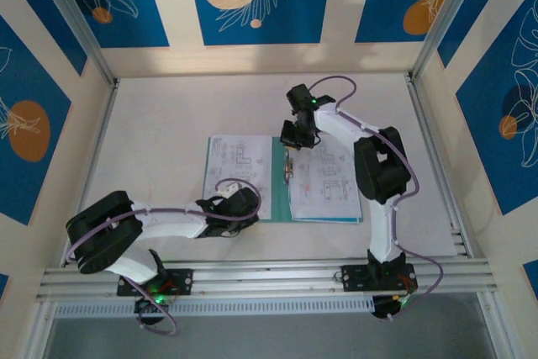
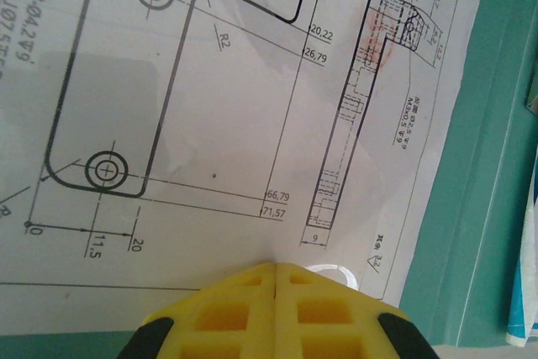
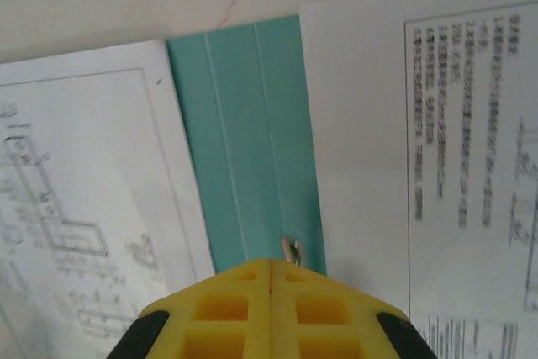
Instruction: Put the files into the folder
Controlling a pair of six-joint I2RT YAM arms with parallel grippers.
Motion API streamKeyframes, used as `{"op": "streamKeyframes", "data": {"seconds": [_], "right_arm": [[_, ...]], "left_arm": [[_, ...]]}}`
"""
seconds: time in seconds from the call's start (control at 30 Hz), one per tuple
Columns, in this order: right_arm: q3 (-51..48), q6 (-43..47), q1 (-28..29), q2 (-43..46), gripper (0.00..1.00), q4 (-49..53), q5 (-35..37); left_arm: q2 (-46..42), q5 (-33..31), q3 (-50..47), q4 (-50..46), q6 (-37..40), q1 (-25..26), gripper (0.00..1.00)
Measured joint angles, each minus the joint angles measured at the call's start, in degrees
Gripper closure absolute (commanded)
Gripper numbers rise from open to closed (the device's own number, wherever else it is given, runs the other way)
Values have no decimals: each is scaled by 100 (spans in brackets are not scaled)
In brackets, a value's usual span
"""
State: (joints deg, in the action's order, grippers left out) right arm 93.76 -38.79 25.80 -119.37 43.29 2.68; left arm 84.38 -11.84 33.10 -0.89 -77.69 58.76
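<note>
Two sheets [image 1: 238, 164] lie face up on the open folder [image 1: 281, 203], one on each half, in the middle of the table [image 1: 160, 124] as seen from above. My left gripper [image 1: 244, 201] sits at the near edge of the left sheet, and my right gripper [image 1: 291, 135] hangs over the far end of the spine, just above a small metal clip [image 1: 290, 171]. From my left wrist, the yellow fingers [image 2: 235, 313] are clenched flat against each other with nothing between them. Their tip is over the drawing's lower margin, and bare teal cover runs down the right. From my right wrist, that pair is likewise pressed shut and empty. It points along the teal spine between the two pages, with the clip just ahead of the tip. I judge the paper light, limp and easy to crease. It lies too flat to pinch from above, so I would press down and slide it, or lift it by a free corner. The cover looks thin but stiffer, and its outer edge seems the best place to hold it for folding it over.
</note>
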Motion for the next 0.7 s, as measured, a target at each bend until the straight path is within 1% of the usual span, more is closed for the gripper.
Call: {"op": "streamKeyframes", "data": {"seconds": [0.17, 0.3, 0.7], "right_arm": [[280, 42, 4, -428, 94, 92, 39], [549, 72, 4, -610, 95, 181, 76], [601, 133, 20, -787, 95, 284, 140]], "left_arm": [[-48, -46, -7, -92, 0, 0, 100], [-92, -66, -24, -151, 0, 0, 100], [-96, -68, -28, -153, 0, 0, 100]]}}
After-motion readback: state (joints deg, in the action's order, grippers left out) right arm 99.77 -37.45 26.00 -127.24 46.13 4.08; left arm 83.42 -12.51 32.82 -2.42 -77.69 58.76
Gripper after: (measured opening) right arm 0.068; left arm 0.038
